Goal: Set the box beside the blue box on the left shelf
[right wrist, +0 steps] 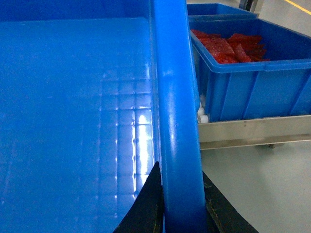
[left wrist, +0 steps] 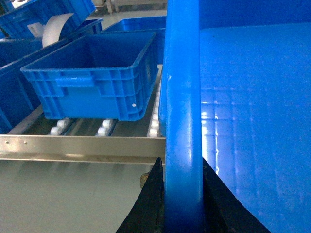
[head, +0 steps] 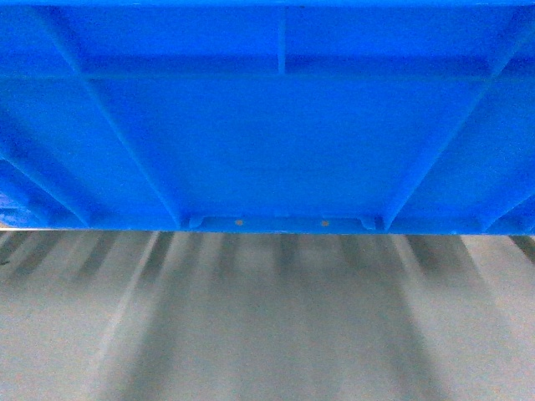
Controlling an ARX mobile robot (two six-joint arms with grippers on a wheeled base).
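The box, a large bright blue ribbed crate, fills the upper half of the head view, held above the floor. My left gripper is shut on its left rim, one black finger on each side. My right gripper is shut on the opposite rim in the same way. The box's inside is bare. Ahead and to the left, the blue box stands empty on the rollers of the left shelf. The held box's front end reaches about level with the shelf's metal rail.
More blue crates stand at the back left, one holding a white sheet. To the right, another blue crate holds red pieces on a metal-railed shelf. Grey floor lies below.
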